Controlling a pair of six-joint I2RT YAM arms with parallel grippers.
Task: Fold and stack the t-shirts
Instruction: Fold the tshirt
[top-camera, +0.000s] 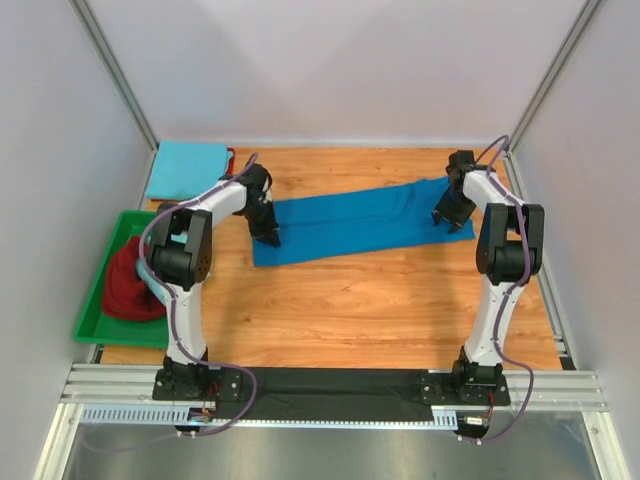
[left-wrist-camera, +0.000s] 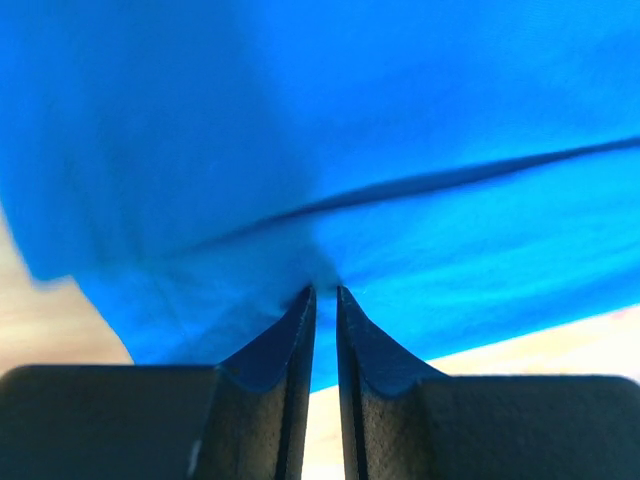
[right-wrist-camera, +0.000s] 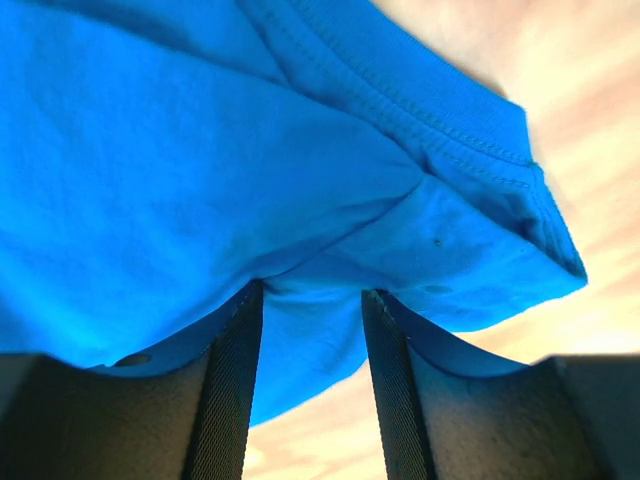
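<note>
A royal blue t-shirt (top-camera: 360, 222) lies folded into a long band across the wooden table. My left gripper (top-camera: 268, 237) is at the band's left end. In the left wrist view its jaws (left-wrist-camera: 326, 290) stand almost together and pinch a small pucker of the blue cloth (left-wrist-camera: 400, 120) at their tips. My right gripper (top-camera: 452, 222) is at the right end, near the collar. In the right wrist view it (right-wrist-camera: 312, 290) stands open, its fingers pressed onto the shirt (right-wrist-camera: 180, 180), with cloth lying in the wide gap between them.
A sky blue t-shirt (top-camera: 185, 168) lies folded at the back left, with a red edge (top-camera: 231, 155) showing under it. A maroon t-shirt (top-camera: 135, 280) is heaped in the green tray (top-camera: 95, 320) at the left. Bare wood (top-camera: 380, 310) spreads in front of the band.
</note>
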